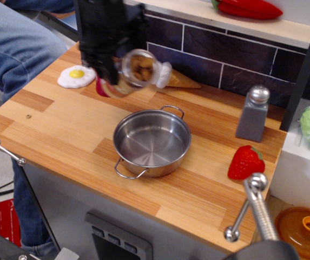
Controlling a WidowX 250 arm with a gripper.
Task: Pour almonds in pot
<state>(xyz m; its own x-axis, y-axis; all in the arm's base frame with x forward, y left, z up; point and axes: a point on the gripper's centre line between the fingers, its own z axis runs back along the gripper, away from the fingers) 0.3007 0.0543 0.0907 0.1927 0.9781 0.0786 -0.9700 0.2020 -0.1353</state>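
The gripper [113,73] is shut on the clear jar [127,76] with a red label. It holds the jar in the air above the far left of the pot, tilted almost on its side with the open mouth toward the pot. The brown almonds [141,69] show inside the jar near its mouth. The shiny steel pot [152,142] with two wire loop handles stands on the wooden counter below and holds nothing. The arm's black body hides the jar's base.
A fried egg toy [76,76] lies at the far left. An ice cream cone toy [176,80] lies behind the jar. A grey shaker [253,112] and a red strawberry toy [245,162] stand to the right. A person's leg in denim [14,43] is at the left.
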